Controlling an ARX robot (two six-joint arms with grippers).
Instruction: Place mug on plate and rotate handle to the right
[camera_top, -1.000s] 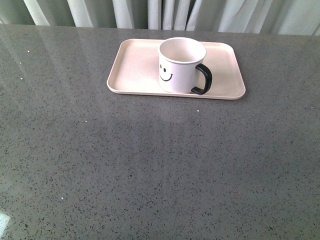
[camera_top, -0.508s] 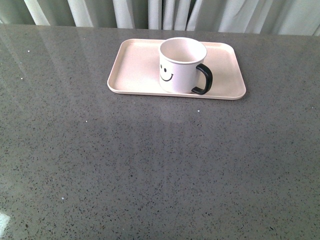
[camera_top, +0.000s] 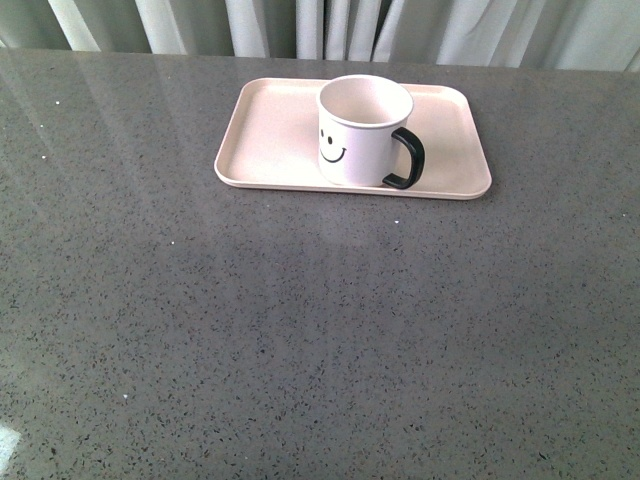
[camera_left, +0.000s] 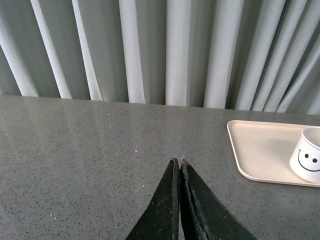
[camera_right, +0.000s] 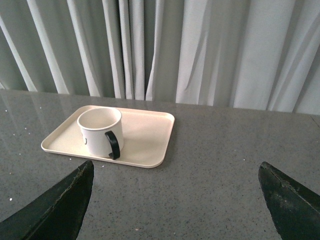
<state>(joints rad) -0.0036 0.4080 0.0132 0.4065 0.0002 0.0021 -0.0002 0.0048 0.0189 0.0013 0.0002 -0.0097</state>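
The white mug (camera_top: 358, 130) with its smiley face stands upright on the pale pink plate (camera_top: 270, 140), near the plate's front rim. Its black handle (camera_top: 408, 160) points right in the front view. Neither arm shows in the front view. In the left wrist view my left gripper (camera_left: 179, 162) is shut, empty, over bare table well away from the plate (camera_left: 260, 150) and mug (camera_left: 307, 160). In the right wrist view my right gripper (camera_right: 175, 172) stands wide open, empty, short of the plate (camera_right: 145, 135), the mug (camera_right: 99, 131) and its handle (camera_right: 114, 144).
A grey speckled table (camera_top: 300, 330) runs from the plate to the near edge. Pale curtains (camera_top: 330, 25) hang behind the table's far edge.
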